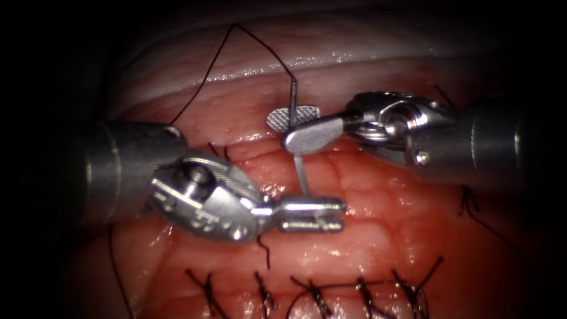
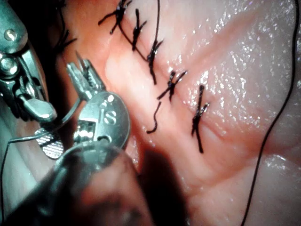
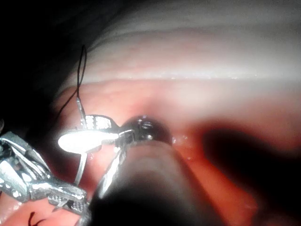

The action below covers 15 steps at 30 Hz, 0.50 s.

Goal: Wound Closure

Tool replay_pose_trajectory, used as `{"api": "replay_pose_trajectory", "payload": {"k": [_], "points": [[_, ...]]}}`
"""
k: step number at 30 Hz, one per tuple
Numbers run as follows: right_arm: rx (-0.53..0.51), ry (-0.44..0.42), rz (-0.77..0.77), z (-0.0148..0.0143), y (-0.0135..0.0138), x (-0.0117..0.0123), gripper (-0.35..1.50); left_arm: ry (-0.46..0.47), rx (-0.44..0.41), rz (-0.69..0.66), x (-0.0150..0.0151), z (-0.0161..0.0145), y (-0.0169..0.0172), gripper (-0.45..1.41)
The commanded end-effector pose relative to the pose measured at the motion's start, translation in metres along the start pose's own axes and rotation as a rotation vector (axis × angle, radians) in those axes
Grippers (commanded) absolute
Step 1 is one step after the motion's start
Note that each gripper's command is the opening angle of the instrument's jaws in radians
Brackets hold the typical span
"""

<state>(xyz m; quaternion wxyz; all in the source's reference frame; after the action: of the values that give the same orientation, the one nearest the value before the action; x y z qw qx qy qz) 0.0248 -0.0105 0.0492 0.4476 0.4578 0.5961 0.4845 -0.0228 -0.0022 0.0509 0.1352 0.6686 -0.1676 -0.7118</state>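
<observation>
The curved needle (image 1: 300, 171) hangs in the air above the stitched cut (image 1: 313, 292), clear of the tissue (image 1: 384, 207). My left tool (image 1: 344, 215) comes in from the left and is shut on the needle near its tip. My right tool (image 1: 276, 131) stands open around the needle near its tail, with one jaw in front of it and the ribbed jaw behind. Black thread (image 1: 207, 71) rises from the tail, arches over the far tissue and drops behind the left shaft. The left wrist view shows the needle (image 2: 56, 126) between the right tool's parted jaws.
Several knotted stitches (image 2: 153, 56) close the cut along the near edge. A short cut end of thread (image 1: 264, 251) lies below the left tool. More thread ends (image 1: 469, 204) sit under the right shaft. A pale fat ridge (image 1: 331, 59) borders the far side.
</observation>
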Motion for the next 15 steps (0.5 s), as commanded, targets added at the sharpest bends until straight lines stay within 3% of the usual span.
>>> {"api": "replay_pose_trajectory", "payload": {"k": [1,15], "points": [[0.000,-0.007,-0.001,0.0007,0.0004,-0.0002,0.83,0.001,0.002,0.001,-0.0005,0.0006,0.0001,-0.45],[-0.024,-0.042,-0.003,0.0007,0.0003,-0.0005,0.47,-0.002,-0.015,0.006,0.0003,0.0008,0.0002,-0.45]]}}
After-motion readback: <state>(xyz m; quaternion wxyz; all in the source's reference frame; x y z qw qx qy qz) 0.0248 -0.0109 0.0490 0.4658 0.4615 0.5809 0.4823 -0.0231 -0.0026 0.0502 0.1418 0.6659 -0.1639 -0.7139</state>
